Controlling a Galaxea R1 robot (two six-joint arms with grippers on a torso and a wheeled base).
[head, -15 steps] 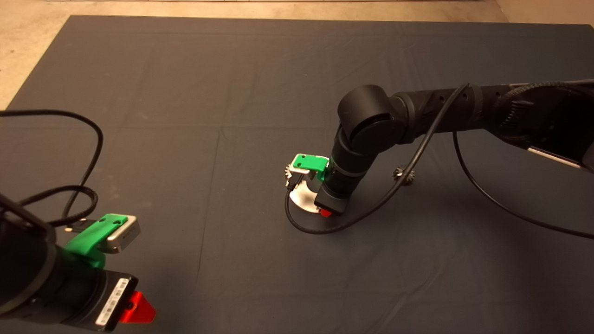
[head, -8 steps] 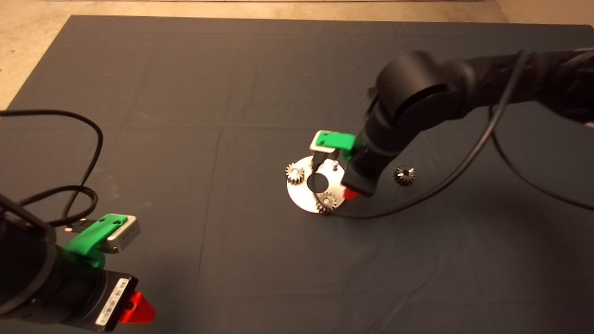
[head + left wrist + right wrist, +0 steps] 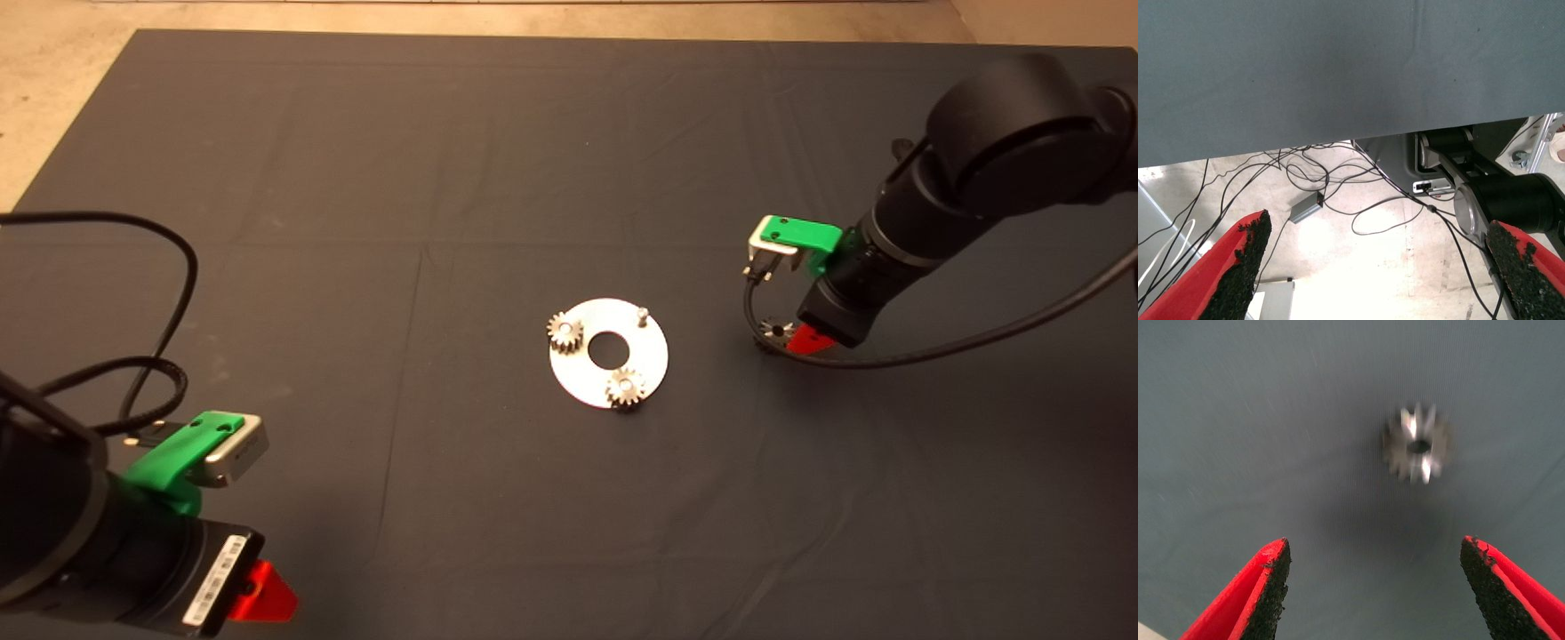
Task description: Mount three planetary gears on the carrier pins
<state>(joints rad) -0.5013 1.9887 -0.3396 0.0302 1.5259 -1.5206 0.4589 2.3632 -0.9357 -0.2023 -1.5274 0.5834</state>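
A shiny round carrier disc (image 3: 587, 378) with a large central hole lies mid-mat. One gear (image 3: 564, 331) sits on its left pin, another gear (image 3: 626, 388) on its near pin. The far-right pin (image 3: 641, 314) stands bare. A third, dark gear (image 3: 775, 331) lies loose on the mat to the right of the disc; it also shows in the right wrist view (image 3: 1417, 447). My right gripper (image 3: 805, 340) hovers just above it, open and empty, with its fingers (image 3: 1268, 593) partly apart. My left gripper (image 3: 258, 596) is parked at the lower left, open.
Black cables trail from both arms across the mat (image 3: 356, 178). The left wrist view looks past the mat's edge at a floor with cables (image 3: 1338, 200) and a small grey box (image 3: 1305, 207). Pale floor borders the mat's far edge.
My right gripper has left the disc, leaving a gear on the near pin, and moved right to above the loose gear. The left arm has not moved.
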